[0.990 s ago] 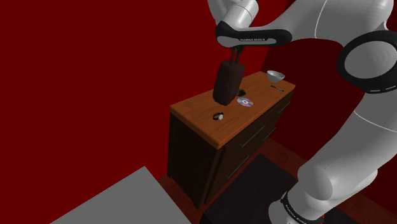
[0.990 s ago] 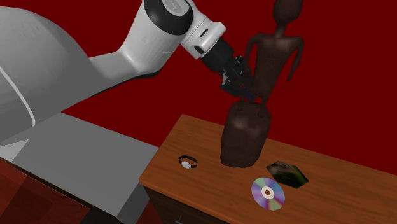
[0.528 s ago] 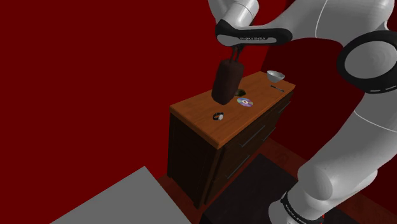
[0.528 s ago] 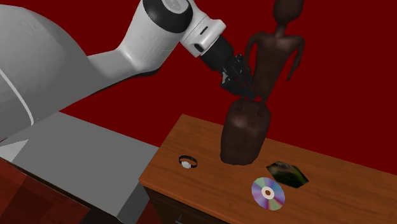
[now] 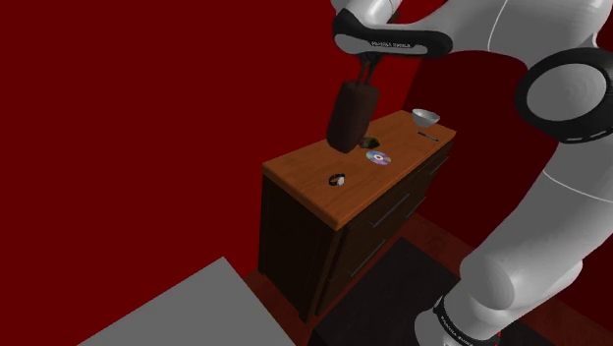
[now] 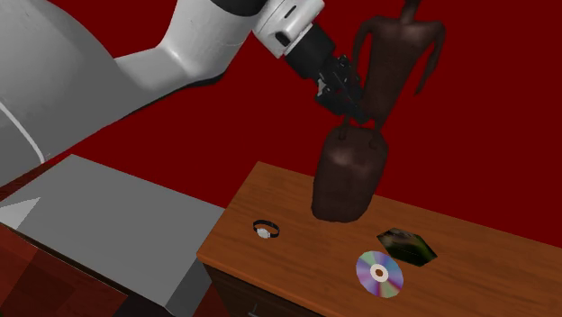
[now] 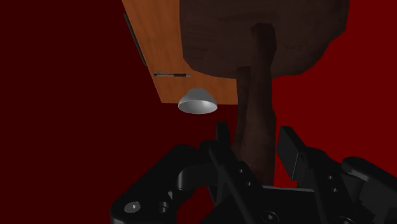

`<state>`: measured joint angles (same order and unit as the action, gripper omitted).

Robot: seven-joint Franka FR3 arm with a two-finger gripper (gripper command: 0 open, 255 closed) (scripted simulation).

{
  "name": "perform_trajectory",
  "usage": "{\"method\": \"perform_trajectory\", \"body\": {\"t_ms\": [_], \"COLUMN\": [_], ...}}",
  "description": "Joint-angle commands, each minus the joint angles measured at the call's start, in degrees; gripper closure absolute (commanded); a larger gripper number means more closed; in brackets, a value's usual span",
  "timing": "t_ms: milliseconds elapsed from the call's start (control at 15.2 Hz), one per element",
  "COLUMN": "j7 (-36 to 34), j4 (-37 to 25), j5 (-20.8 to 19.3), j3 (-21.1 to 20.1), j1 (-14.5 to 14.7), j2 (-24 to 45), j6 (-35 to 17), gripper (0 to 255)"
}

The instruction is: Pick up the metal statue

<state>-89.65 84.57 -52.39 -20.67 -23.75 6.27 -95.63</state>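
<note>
The statue [image 6: 349,176] is a dark brown slim figure on a heavy rounded base, with no metal sheen. It hangs tilted just above the wooden cabinet top [image 6: 270,194]. My black gripper [image 6: 356,110] is shut on its thin lower body, right above the base. In the shoulder view the statue base [image 5: 351,116] dangles under the gripper [image 5: 364,72], over the back part of the cabinet top [image 5: 339,197]. The wrist view shows the fingers [image 7: 291,151] clasping the figure's narrow stem [image 7: 256,121], with the base beyond them.
On the cabinet top lie a wristwatch [image 6: 265,230], a shiny disc [image 6: 379,273] and a dark green object [image 6: 405,245]. A white bowl [image 5: 424,116] and a pen [image 5: 429,137] sit near the far end. A grey surface [image 5: 187,315] lies beside the cabinet.
The gripper has risen with the statue in it. The base has come up off the cabinet top and now hangs a little more tilted.
</note>
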Motion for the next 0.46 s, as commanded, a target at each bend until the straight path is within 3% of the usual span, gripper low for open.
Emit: {"method": "perform_trajectory", "body": {"t_ms": [0,396], "j7": [0.9,3.0], "j4": [-1.8,-6.2], "j5": [-0.1,-0.5], "j3": [-0.1,-0.4], "j1": [0.3,0.8], "j2": [0.2,1.4], "j6": [1.1,3.6], "gripper": [255,255]}}
